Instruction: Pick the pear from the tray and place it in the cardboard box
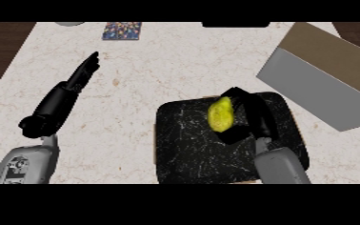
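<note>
A yellow-green pear (221,114) lies on the black marbled tray (190,148) near its upper edge. My right hand (247,114) is on the tray with its fingers and thumb curled round the pear's right side. The cardboard box (318,74), grey outside with a brown inside, lies open at the upper right, beyond the tray's corner. My left hand (79,78) rests at the left over the counter, its fingers straight and pointing away, holding nothing.
A small multicoloured square item (122,30) lies at the counter's far edge, with a grey round thing (69,23) to its left and a dark object (235,24) to its right. Dark wood shows past the counter's left edge (13,43).
</note>
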Controlling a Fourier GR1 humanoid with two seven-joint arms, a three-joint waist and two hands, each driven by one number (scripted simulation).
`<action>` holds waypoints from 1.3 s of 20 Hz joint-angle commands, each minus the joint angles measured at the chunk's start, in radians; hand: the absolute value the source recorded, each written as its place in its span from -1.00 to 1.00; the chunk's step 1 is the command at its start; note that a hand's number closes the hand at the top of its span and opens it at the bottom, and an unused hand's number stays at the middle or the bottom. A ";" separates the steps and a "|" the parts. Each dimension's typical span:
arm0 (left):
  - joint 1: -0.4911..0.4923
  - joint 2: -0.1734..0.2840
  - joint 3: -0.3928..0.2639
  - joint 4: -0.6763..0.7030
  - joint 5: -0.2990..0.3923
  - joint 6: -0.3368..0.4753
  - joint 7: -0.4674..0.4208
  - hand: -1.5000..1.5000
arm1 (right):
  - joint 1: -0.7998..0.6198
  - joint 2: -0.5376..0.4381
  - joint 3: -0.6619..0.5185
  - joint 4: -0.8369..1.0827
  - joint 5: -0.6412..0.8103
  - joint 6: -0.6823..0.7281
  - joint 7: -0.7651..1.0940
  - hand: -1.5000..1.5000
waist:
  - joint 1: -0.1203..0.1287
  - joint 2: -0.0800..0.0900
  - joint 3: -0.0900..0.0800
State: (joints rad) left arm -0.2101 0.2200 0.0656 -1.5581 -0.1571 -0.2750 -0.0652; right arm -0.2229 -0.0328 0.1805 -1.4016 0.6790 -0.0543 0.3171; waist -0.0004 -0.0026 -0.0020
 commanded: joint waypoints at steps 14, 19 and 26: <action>-0.011 -0.019 -0.007 0.002 -0.018 0.016 0.012 0.00 | -0.268 -0.178 0.361 -0.259 0.355 0.241 -0.164 1.00 | -0.008 -0.003 0.001; 0.027 -0.008 0.008 -0.016 -0.002 -0.003 -0.009 0.00 | -0.249 -0.182 0.205 -0.444 0.305 0.320 -0.049 1.00 | -0.006 -0.002 0.002; -0.026 -0.012 0.007 -0.035 0.002 -0.002 0.060 0.00 | -0.342 -0.109 -0.042 -0.400 0.297 0.248 0.143 1.00 | 0.000 0.001 0.002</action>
State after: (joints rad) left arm -0.2138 0.2046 0.0640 -1.5742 -0.1686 -0.2699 -0.0445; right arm -0.5196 -0.1506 0.2523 -1.8113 0.9722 0.2116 0.3834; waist -0.0037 -0.0029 -0.0003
